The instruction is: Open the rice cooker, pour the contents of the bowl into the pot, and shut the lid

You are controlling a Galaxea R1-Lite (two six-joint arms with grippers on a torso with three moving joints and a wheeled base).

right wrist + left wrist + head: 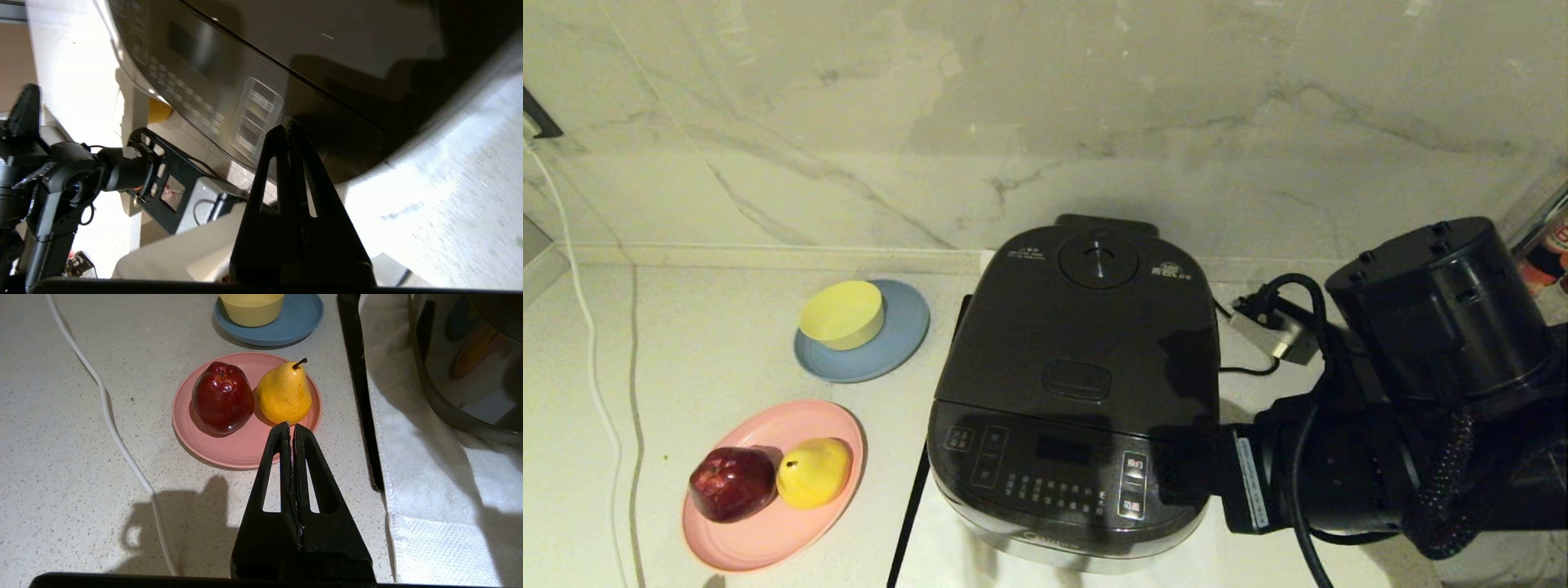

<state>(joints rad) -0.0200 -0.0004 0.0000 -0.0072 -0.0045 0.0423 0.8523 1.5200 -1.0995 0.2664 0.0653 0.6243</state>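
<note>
Your right gripper [291,130] is pressed together, empty, its tips at the rice cooker [1078,384] front corner; lid [1086,327] down. Left gripper [291,426] pressed together, parked before the pink plate [241,451] holding apple [222,397] and pear [284,394].

A pink plate [768,531] on the pale speckled worktop [686,359] carries a dark red apple [733,483] touching a yellow pear [814,471]. Beyond it, a yellow bowl [842,314] sits on a blue-grey plate [890,347]. A white cable [592,359] trails along the left, and a white cloth [429,490] lies further right.
</note>
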